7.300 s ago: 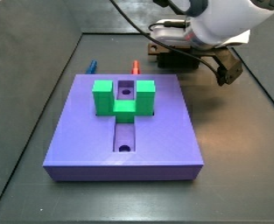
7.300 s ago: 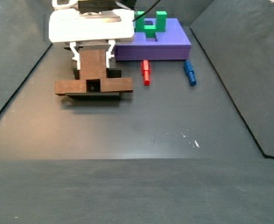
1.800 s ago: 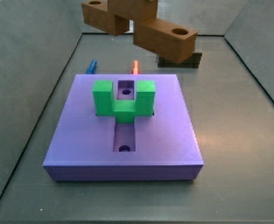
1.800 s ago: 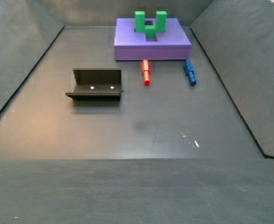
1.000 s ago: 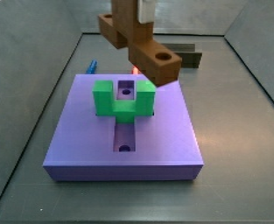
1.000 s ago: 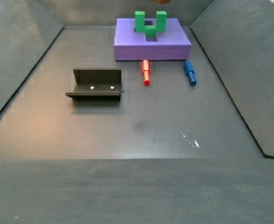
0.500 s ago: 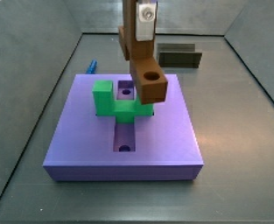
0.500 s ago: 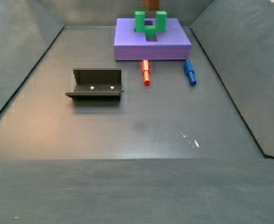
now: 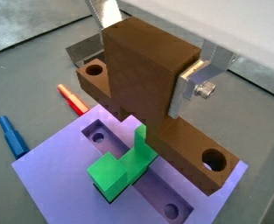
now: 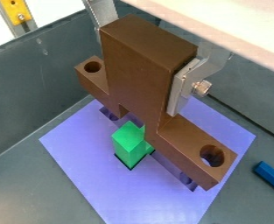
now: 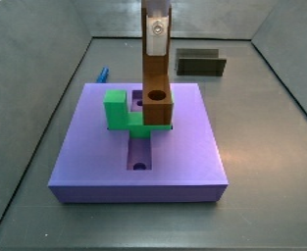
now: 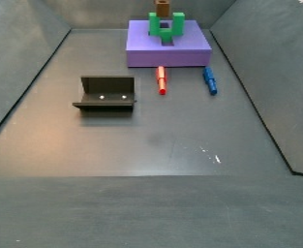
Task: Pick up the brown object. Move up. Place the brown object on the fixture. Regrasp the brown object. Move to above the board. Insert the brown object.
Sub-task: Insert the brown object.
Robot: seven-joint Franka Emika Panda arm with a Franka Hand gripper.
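Note:
The brown object [image 11: 156, 90] hangs upright over the board [image 11: 182, 162]. Its lower end hangs above the green U-shaped block [image 11: 122, 112]. My gripper [image 11: 156, 27] is shut on the object's upper stem. In both wrist views the silver fingers [image 9: 193, 77] [image 10: 188, 86] clamp the brown object [image 9: 145, 74] [image 10: 139, 74] from two sides, above the green block [image 9: 119, 168] [image 10: 130, 143] and the purple board [image 9: 57, 179] [image 10: 92, 171]. The fixture [image 12: 106, 93] [image 11: 200, 65] stands empty on the floor. In a side view only the brown tip [image 12: 163, 9] shows above the block.
A thin orange peg [image 12: 162, 80] [image 9: 71, 99] and a blue peg [image 12: 209, 79] [image 9: 10, 136] lie on the floor beside the board. Grey walls enclose the floor. A board groove with a hole [image 11: 138, 157] runs toward the near edge.
The brown object has swung from tilted to upright, moved over the board and come to hang above the green block. The fixture and pegs have not moved.

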